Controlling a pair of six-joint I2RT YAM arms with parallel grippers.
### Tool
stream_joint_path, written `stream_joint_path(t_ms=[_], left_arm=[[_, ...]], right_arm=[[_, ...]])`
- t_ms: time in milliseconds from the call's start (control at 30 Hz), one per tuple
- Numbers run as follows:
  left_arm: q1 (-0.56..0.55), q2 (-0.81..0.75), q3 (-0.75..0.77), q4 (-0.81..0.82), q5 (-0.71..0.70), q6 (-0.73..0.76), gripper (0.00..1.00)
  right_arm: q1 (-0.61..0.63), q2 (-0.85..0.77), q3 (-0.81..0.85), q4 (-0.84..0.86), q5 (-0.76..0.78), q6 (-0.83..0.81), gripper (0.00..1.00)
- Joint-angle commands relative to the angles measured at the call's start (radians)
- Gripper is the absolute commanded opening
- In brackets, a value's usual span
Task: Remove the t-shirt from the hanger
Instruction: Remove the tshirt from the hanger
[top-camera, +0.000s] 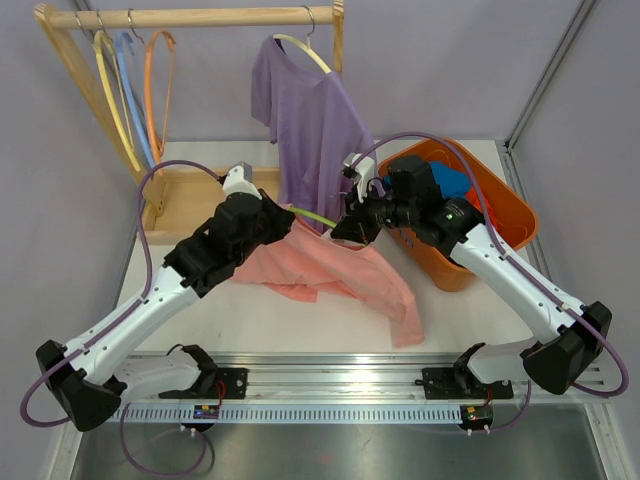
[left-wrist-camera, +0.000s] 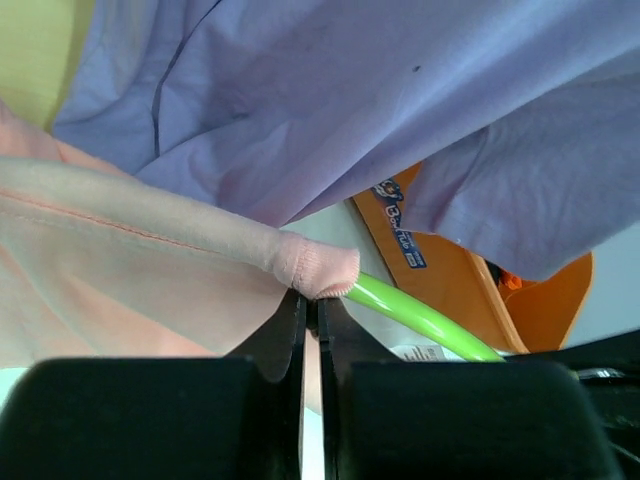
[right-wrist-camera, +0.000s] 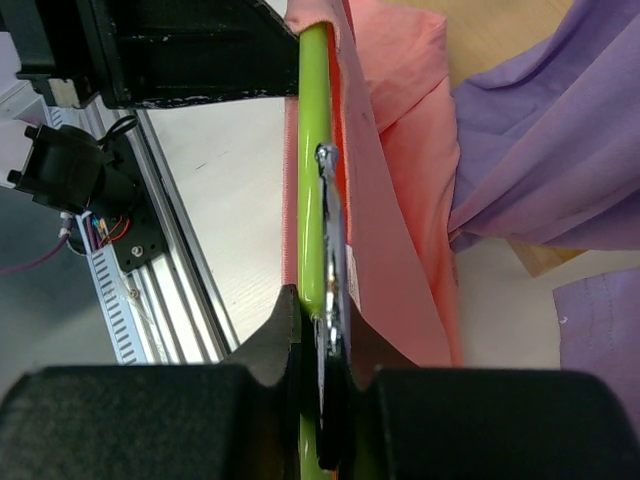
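Step in hand: stripping. The salmon-pink cotton t-shirt hangs above the tabletop, threaded on the lime-green plastic hanger. The right hand clamps the hanger by its hook. The left hand pinches the shirt edge at the hanger tip. Next, draw the hands apart.

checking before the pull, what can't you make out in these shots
- Top view: most of the hanger, covered by the t-shirt.
- Left wrist view: whether the left tool pinches cloth; its shut tips hide the contact.
- Right wrist view: the end of the hanger's hook, hidden inside the right tool.
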Motion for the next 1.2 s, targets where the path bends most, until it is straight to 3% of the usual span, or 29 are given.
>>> stream_joint_path(t_ms=[0, 200, 367, 467, 633, 667, 767, 967, 1167], left_arm=[[0.005, -0.052, 0.028, 0.18, 0.091, 0.123, 0.0], [0.005, -0.026, 0.169, 0.123, 0.269, 0.232, 0.0], [0.005, 0.053, 0.318, 0.103, 0.43, 0.211, 0.0], [0.005, 0.07, 0.38, 0.103, 0.457, 0.195, 0.0], [0.005, 0.083, 0.473, 0.07, 0.461, 0.197, 0.0], [0.005, 0.084, 0.491, 0.054, 0.46, 0.203, 0.0], [0.005, 0.078, 0.558, 0.039, 0.428, 0.224, 0.0], [0.005, 0.041, 0.69, -0.016, 0.311, 0.277, 0.0], [0.009, -0.048, 0.628, -0.067, 0.158, 0.343, 0.0]], right_arm=[[-0.001, -0.007, 0.037, 0.024, -0.023, -0.026, 0.0], [-0.001, 0.005, 0.042, 0.058, 0.017, -0.046, 0.0], [-0.001, 0.004, 0.014, 0.182, 0.078, -0.071, 0.0], [-0.001, -0.008, -0.039, 0.284, 0.081, -0.095, 0.0], [-0.019, -0.057, -0.148, 0.502, -0.023, -0.085, 0.0], [-0.027, -0.079, -0.171, 0.626, -0.046, -0.074, 0.0], [-0.054, -0.084, -0.15, 0.791, -0.091, -0.045, 0.0], [-0.16, -0.047, -0.156, 0.949, -0.261, 0.095, 0.0], [-0.175, -0.1, -0.222, 0.923, -0.414, 0.122, 0.0]])
